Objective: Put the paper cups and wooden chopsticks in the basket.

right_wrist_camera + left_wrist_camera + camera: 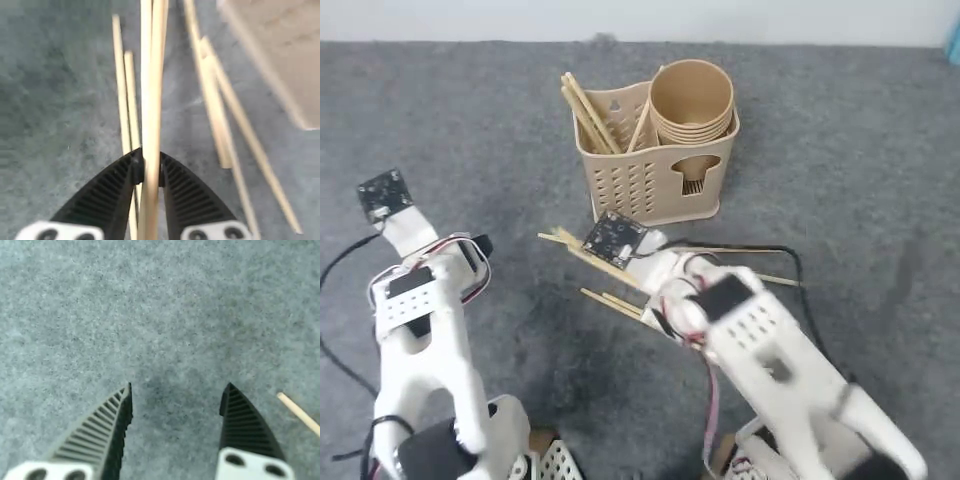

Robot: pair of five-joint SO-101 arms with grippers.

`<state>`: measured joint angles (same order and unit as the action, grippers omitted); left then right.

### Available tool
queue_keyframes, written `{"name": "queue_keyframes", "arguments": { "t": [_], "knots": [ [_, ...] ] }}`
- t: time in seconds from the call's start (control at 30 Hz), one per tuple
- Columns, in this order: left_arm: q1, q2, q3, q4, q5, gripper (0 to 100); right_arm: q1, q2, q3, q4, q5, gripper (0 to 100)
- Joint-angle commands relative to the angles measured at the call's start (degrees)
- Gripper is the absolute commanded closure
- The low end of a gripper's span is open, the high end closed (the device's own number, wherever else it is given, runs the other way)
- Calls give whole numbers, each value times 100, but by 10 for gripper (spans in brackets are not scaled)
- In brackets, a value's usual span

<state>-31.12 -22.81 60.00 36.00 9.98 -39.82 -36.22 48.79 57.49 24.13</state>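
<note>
Right claw (150, 155) pinches chopsticks (152, 75) pointing lengthwise straight out from it; left claw (179, 387) gapes empty

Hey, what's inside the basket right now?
A stack of paper cups sits in one compartment of the basket, and several wooden chopsticks lean in the other. The basket's walls cover their lower parts, so I cannot count the cups exactly.
</note>
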Motion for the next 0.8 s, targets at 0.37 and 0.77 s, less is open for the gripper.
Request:
{"name": "queue_keyframes", "arguments": {
  "t": [0.37,0.77],
  "knots": [
    [9,18,-198,-114,0,732,268,-1534,1459,84,220,991],
    [9,26,-198,-114,0,732,611,-629,2453,-910,510,795]
  ]
}}
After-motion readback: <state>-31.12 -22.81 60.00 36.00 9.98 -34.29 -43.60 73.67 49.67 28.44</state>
